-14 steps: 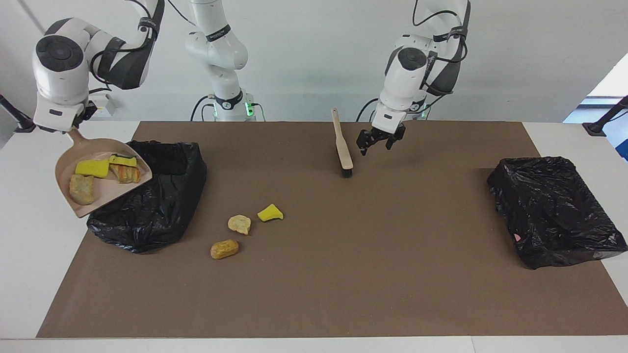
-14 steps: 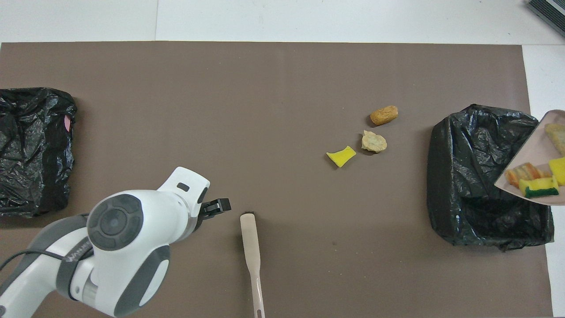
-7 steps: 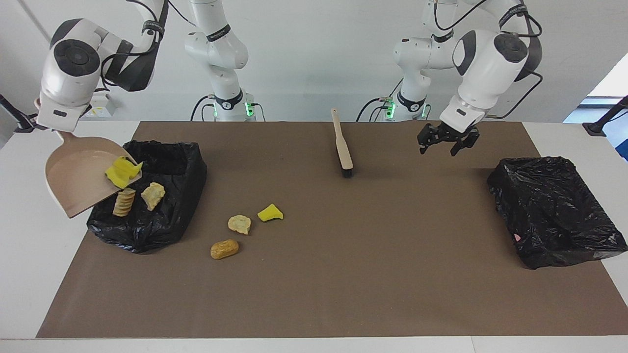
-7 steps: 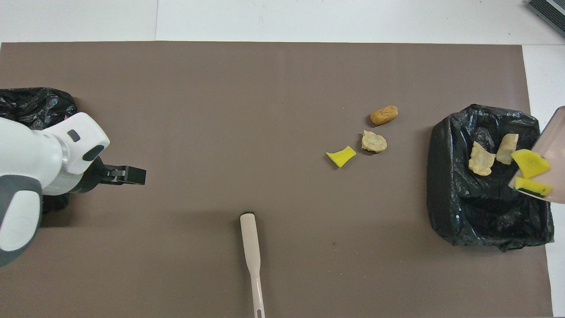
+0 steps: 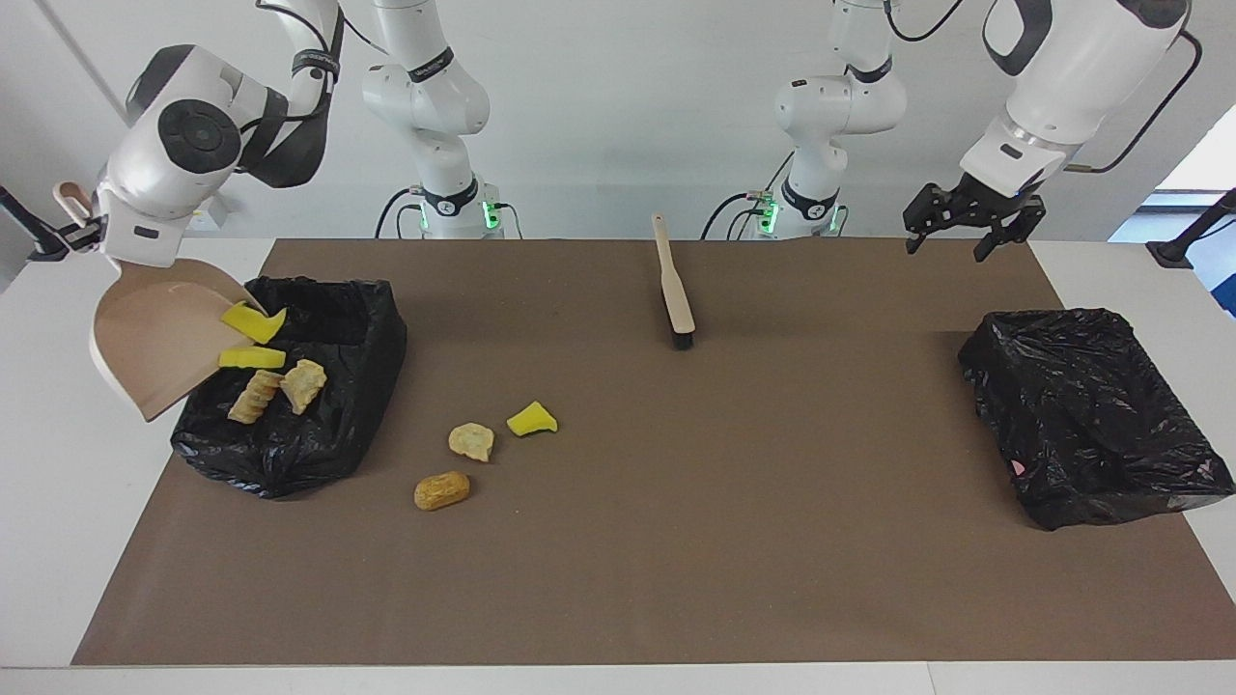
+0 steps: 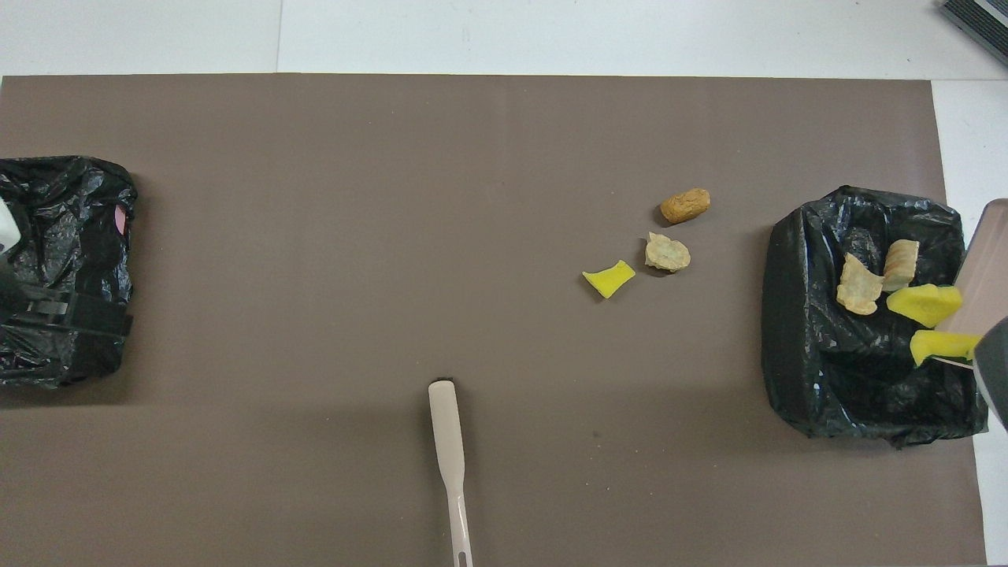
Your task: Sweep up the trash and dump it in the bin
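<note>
Now the load is going over. A second ago the beige plastic dustpan [image 5: 154, 338] was carrying four pieces nearly level; we now see it tipped steeply over the black-bag-lined bin [image 5: 328, 425] at the right arm's end of the worktop. Two tan bread-like lumps [image 5: 256, 396] have dropped onto the liner inside. Two bright yellow sponge chunks [image 5: 253, 321] are at the pan's lip, sliding off but not yet clear of it. We judge this first dump to be nearly finished, though a little more tilt or a shake may be needed to free the sponges.

The right jaws are clamped tight on the dustpan's handle, up above the bin's edge toward the right arm's end.

The left jaws have swung away from the beige brush with black bristles [image 5: 675, 290], beside which they hung a second ago. They now hang wide open and empty, high over the crumpled second black bag [image 5: 1091, 415] at the left arm's end. The brush lies untouched on the brown mat [image 5: 676, 579], mid-worktop and close to the robots.

Three pieces remain unswept on the mat: a yellow sponge wedge [image 5: 531, 419], a pale tan lump [image 5: 471, 441] and a golden-brown roll [image 5: 442, 490]. They lie just beside the bin, farther from the robots than the brush and well apart from both pairs of jaws. So we expect a second sweep.
</note>
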`<action>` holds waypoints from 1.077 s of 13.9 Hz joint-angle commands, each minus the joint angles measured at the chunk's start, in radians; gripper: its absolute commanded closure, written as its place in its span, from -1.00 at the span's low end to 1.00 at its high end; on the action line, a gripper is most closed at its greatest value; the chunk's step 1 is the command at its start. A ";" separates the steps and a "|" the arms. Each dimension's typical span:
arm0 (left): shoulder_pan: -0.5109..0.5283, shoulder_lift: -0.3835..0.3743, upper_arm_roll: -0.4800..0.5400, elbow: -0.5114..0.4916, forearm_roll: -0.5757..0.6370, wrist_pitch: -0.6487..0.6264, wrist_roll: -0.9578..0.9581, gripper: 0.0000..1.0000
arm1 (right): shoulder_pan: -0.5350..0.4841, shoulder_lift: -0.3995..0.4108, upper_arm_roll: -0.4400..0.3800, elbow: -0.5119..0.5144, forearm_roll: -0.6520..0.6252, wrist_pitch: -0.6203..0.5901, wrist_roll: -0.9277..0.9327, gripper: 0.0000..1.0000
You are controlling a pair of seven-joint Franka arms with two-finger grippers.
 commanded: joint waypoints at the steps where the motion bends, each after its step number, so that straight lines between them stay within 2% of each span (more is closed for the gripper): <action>1: 0.011 0.103 -0.013 0.152 0.032 -0.081 0.005 -1.00 | 0.008 0.007 0.001 0.032 -0.053 -0.016 -0.059 1.00; 4: 0.005 0.106 -0.013 0.137 0.037 -0.057 0.005 -1.00 | 0.028 0.014 0.009 0.064 -0.113 -0.016 -0.085 1.00; 8: 0.008 0.105 -0.013 0.131 0.026 -0.034 0.011 -1.00 | 0.031 0.042 0.010 0.161 -0.094 -0.025 -0.123 1.00; 9: 0.003 0.105 -0.015 0.128 0.026 0.006 0.005 -1.00 | 0.029 0.042 0.010 0.190 -0.081 -0.039 -0.129 1.00; 12: 0.000 0.099 -0.015 0.105 0.026 0.028 0.005 -1.00 | 0.029 0.030 0.009 0.274 0.104 -0.114 -0.131 1.00; 15: 0.009 0.091 -0.014 0.094 0.023 0.018 0.005 -1.00 | 0.031 0.030 0.010 0.299 0.228 -0.126 -0.085 1.00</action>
